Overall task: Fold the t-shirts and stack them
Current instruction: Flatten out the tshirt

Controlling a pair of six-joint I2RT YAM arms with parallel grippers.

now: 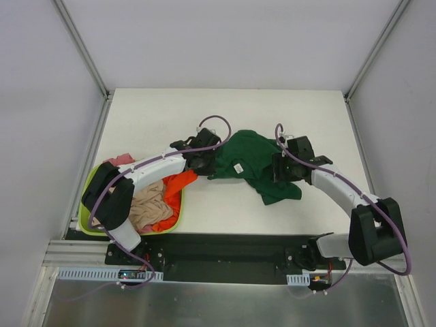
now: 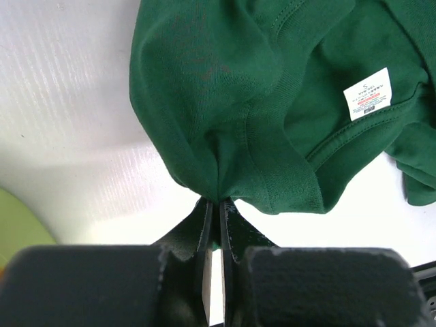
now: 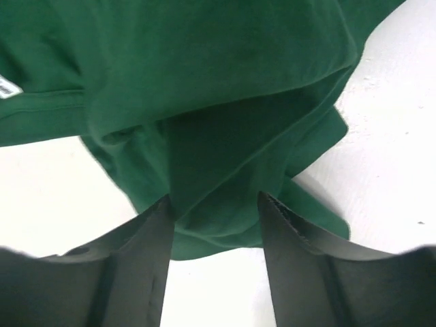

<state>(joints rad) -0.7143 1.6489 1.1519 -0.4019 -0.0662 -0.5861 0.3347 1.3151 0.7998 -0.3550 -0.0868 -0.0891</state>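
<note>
Pinching the dark green t-shirt [image 1: 252, 160] at its hem, the left tool [image 2: 219, 203] is clamped; right tool [image 3: 214, 199] gapes astride a fold; nothing folded or stacked yet.

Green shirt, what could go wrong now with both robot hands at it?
The left gripper pinches only a small bunch of the green shirt, so it might slip out. The right gripper is open around a thick fold and could grab several layers, leaving the shirt crumpled.
</note>
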